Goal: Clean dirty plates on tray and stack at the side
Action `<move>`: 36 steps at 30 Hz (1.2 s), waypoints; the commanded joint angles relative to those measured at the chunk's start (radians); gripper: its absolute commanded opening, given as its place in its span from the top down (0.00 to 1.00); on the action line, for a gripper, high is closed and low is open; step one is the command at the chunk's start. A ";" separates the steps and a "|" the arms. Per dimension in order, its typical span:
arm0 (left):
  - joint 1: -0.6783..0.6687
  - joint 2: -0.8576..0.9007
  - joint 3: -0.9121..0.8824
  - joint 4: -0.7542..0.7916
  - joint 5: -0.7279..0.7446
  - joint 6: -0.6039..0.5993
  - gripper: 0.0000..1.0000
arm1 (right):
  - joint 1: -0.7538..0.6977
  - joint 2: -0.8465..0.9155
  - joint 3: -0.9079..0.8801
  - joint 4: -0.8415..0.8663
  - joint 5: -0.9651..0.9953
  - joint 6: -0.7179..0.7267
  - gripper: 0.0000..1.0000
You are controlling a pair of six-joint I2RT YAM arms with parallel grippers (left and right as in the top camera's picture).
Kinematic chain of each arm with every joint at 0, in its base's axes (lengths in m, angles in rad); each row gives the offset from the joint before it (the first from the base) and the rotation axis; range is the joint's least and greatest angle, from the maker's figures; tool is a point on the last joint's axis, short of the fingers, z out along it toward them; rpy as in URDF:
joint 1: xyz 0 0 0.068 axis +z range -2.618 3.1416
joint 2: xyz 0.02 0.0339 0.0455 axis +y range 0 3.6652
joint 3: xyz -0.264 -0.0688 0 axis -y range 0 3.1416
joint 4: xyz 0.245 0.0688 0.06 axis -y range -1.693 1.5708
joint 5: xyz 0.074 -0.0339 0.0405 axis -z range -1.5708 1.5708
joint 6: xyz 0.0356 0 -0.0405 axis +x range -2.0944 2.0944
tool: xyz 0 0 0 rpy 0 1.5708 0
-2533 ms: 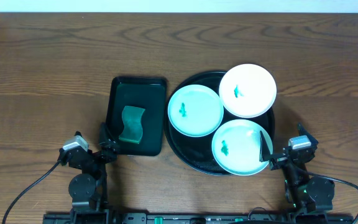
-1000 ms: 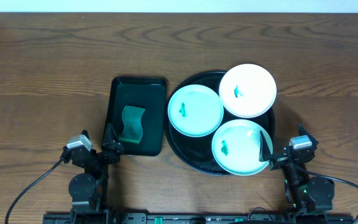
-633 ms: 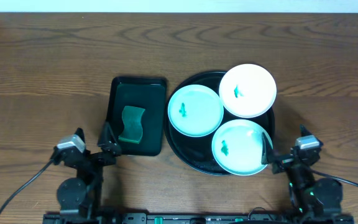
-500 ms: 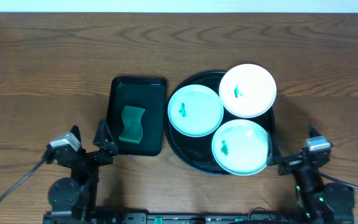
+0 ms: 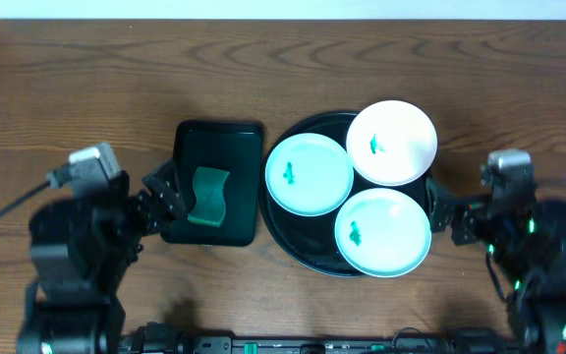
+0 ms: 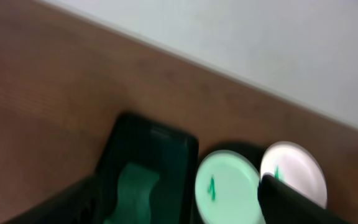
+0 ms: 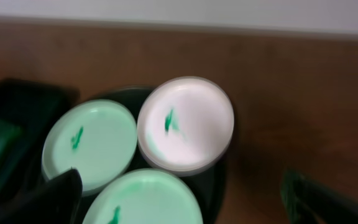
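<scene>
Your left gripper (image 5: 165, 197), right gripper (image 5: 440, 208): wide, empty. 3 smeared round plates (image 5: 309, 175) on glossy black round tray (image 5: 298, 246), white at 1 o'clock.

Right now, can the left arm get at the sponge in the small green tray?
Probably yes. The left claw is open at the left edge of the green tray, and the sponge lies alone there with nothing over it or in between.
</scene>
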 commanded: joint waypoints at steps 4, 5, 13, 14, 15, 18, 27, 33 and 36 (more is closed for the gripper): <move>-0.002 0.232 0.205 -0.206 0.023 -0.008 0.20 | 0.008 0.292 0.311 -0.276 -0.010 0.010 0.01; -0.002 0.262 0.219 -0.229 0.023 -0.008 0.20 | 0.008 0.340 0.351 -0.325 -0.010 0.010 0.01; -0.002 0.380 0.224 -0.240 0.023 -0.008 0.20 | 0.008 0.553 0.414 -0.385 -0.171 0.010 0.01; -0.002 0.386 0.224 -0.240 0.023 -0.008 0.20 | 0.008 0.569 0.414 -0.385 -0.196 0.010 0.01; -0.002 0.391 0.224 -0.243 0.023 -0.008 0.20 | 0.008 0.581 0.414 -0.385 -0.213 0.010 0.01; -0.002 0.399 0.224 -0.288 0.023 -0.008 0.20 | 0.008 0.617 0.414 -0.385 -0.241 0.010 0.09; -0.002 0.401 0.218 -0.351 0.022 -0.008 0.20 | 0.008 0.669 0.414 -0.381 -0.241 0.034 0.54; -0.002 0.401 0.182 -0.352 0.011 0.016 0.26 | 0.008 0.700 0.414 -0.357 -0.250 0.125 0.01; -0.002 0.402 0.167 -0.352 0.011 0.035 0.26 | 0.008 0.724 0.414 -0.343 -0.312 0.126 0.01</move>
